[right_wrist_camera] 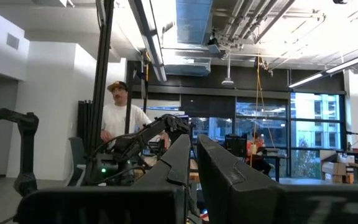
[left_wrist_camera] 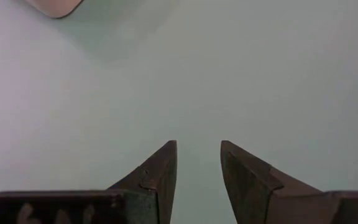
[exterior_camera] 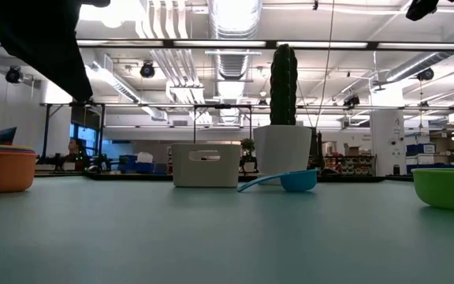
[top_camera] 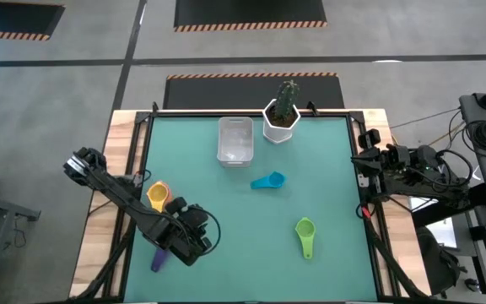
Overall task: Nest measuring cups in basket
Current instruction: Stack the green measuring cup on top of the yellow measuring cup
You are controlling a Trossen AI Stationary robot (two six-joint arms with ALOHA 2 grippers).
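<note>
In the high view a yellow cup nested in an orange one (top_camera: 157,196) stands near the table's left edge; the low view shows the orange cup (exterior_camera: 2,170). A blue cup (top_camera: 268,180) (exterior_camera: 294,181) lies mid-table, and a green cup (top_camera: 305,230) (exterior_camera: 448,188) sits nearer the front right. A purple cup (top_camera: 159,257) pokes out from under the left arm. The clear basket (top_camera: 235,139) (exterior_camera: 206,164) stands at the far edge. My left gripper (top_camera: 194,236) (left_wrist_camera: 197,155) hovers open over bare mat beside the stack. My right gripper (right_wrist_camera: 194,162) rests shut at the right edge (top_camera: 378,165).
A white pot holding a cactus (top_camera: 281,118) (exterior_camera: 284,146) stands right beside the basket at the far edge. The green mat (top_camera: 251,262) lies inside a wooden frame. A person shows in the room beyond, in the right wrist view (right_wrist_camera: 120,118).
</note>
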